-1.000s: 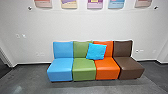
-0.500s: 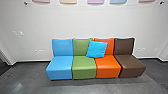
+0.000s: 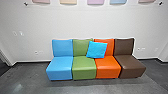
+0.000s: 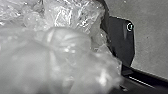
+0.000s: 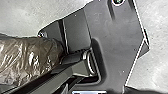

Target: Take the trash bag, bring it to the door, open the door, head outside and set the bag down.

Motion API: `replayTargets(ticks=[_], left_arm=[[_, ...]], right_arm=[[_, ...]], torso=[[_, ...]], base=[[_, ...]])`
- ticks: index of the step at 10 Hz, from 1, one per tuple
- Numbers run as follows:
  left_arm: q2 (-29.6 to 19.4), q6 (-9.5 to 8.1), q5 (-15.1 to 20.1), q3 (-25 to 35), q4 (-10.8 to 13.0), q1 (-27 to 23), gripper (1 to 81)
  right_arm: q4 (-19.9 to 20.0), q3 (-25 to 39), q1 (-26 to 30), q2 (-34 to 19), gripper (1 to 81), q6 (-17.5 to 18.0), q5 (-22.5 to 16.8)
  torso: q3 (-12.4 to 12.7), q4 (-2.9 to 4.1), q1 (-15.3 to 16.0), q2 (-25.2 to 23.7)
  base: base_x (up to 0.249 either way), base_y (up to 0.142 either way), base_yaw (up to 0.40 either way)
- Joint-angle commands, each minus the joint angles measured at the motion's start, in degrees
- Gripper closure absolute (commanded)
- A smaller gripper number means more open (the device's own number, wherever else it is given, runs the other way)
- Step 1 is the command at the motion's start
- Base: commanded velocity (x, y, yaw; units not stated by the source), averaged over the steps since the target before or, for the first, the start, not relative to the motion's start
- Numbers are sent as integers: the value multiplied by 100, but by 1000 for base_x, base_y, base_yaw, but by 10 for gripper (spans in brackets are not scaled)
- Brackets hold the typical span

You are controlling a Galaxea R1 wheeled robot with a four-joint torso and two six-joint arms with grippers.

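Note:
Clear, crinkled plastic of the trash bag [image 4: 67, 47] bulges very close to the camera in the left wrist view, bunched and blurred at its nearest part, beside the robot's own dark plate. In the right wrist view, a shiny brownish stretch of bag plastic [image 5: 30, 58] lies against the robot's plate and jointed bar. How either gripper meets the bag cannot be made out.
Ahead, a row of blue, green, orange [image 3: 108, 66] and brown seats stands against a white wall [image 3: 82, 22], with a bright blue cushion [image 3: 96, 49] on it. Grey floor [image 3: 27, 77] runs in front. A dark opening [image 3: 3, 65] is at the far left.
The whole head view has shifted: the seats show slightly larger and the wall posters are cut off more at the top, so the camera has moved.

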Motion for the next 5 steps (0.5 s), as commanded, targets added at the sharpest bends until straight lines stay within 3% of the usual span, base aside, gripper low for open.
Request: replayTargets(ticks=[1,5], left_arm=[[385,27,404,-583,333,-162,811],[834,27,413,-1208,591,-39,811]], right_arm=[[-1,-21,236,-51,10,-19,-441],[-45,-328,218,239,10,-27,-512]], torso=[[405,0,0,0],[951,0,-2,0]], base=[[0,0,0],[0,0,0]])
